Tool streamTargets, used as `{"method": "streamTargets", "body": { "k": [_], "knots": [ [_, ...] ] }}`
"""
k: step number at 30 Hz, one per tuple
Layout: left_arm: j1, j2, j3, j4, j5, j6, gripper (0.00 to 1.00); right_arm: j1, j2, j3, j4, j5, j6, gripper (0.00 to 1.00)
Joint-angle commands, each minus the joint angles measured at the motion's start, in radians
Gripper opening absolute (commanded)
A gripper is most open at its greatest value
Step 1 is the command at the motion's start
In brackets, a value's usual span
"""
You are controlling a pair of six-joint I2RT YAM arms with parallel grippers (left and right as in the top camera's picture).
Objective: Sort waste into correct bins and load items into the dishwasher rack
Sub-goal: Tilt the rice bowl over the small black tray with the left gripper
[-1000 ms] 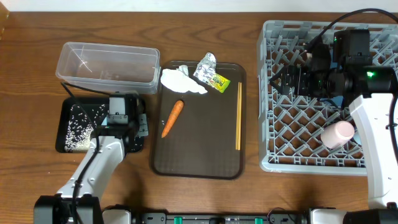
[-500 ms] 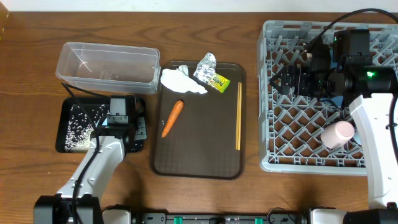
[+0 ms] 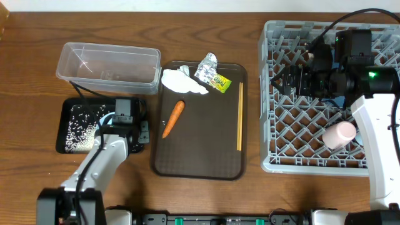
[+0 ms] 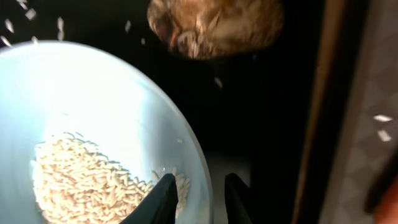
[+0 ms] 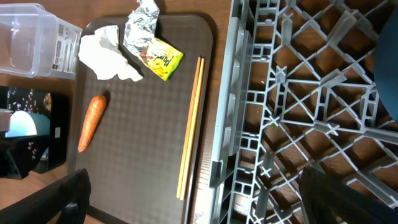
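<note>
My left gripper [image 4: 199,180] is part open around the rim of the small light-blue cup [image 4: 93,112], which has white rice grains [image 4: 81,180] in it, over the black tray [image 3: 60,128]. A brown food lump [image 4: 214,25] lies in that tray beyond the cup. The carrot [image 3: 173,119], tissue [image 3: 181,80], foil [image 3: 206,64], yellow-green wrapper [image 3: 220,82] and chopsticks [image 3: 239,115] lie on the brown serving tray [image 3: 200,150]. My right gripper [image 5: 199,193] is open and empty over the left part of the rack [image 3: 300,144]. The pink cup [image 3: 339,134] lies in the rack.
The clear tub [image 3: 69,53] stands behind the black tray and holds nothing visible. Loose rice [image 3: 81,125] lies scattered in the black tray. A dark blue bowl edge [image 5: 387,87] shows in the rack. The white bowl is out of view.
My left gripper with the cup has shifted slightly toward me over the black tray. The right arm has not moved.
</note>
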State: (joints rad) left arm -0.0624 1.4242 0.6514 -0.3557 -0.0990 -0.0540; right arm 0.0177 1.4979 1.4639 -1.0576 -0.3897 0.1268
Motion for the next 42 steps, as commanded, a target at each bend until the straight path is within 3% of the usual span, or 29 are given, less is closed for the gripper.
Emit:
{"method": "streamTargets", "body": {
  "k": [1, 8, 21, 31, 35, 38, 39, 40, 42],
  "knots": [
    [-0.003, 0.018, 0.019, 0.008, -0.025, 0.009, 0.25, 0.010, -0.016, 0.002, 0.002, -0.011, 0.015, 0.99],
    [-0.001, 0.020, 0.019, 0.042, -0.026, 0.009, 0.06, 0.010, -0.016, 0.002, 0.002, -0.011, 0.015, 0.99],
    [-0.001, -0.070, 0.054, -0.029, 0.008, 0.013, 0.06, 0.010, -0.016, 0.002, -0.003, -0.011, 0.015, 0.99],
    [-0.001, 0.074, 0.051, -0.029, 0.001, 0.013, 0.06, 0.010, -0.016, 0.002, -0.001, -0.011, 0.015, 0.99],
    [-0.001, 0.103, 0.051, -0.029, 0.002, 0.012, 0.17, 0.010, -0.016, 0.002, -0.001, -0.011, 0.015, 0.99],
    [-0.001, 0.104, 0.051, -0.027, 0.001, 0.012, 0.17, 0.010, -0.016, 0.002, 0.002, -0.011, 0.015, 0.99],
    [-0.001, 0.104, 0.051, -0.024, 0.001, 0.012, 0.17, 0.010, -0.016, 0.002, 0.002, -0.011, 0.015, 0.99],
    [-0.001, 0.104, 0.053, -0.023, 0.002, 0.012, 0.08, 0.010, -0.016, 0.002, 0.002, -0.011, 0.015, 0.99],
    [-0.001, 0.094, 0.072, -0.050, 0.002, 0.008, 0.06, 0.010, -0.016, 0.002, 0.002, -0.011, 0.015, 0.99]
  ]
}}
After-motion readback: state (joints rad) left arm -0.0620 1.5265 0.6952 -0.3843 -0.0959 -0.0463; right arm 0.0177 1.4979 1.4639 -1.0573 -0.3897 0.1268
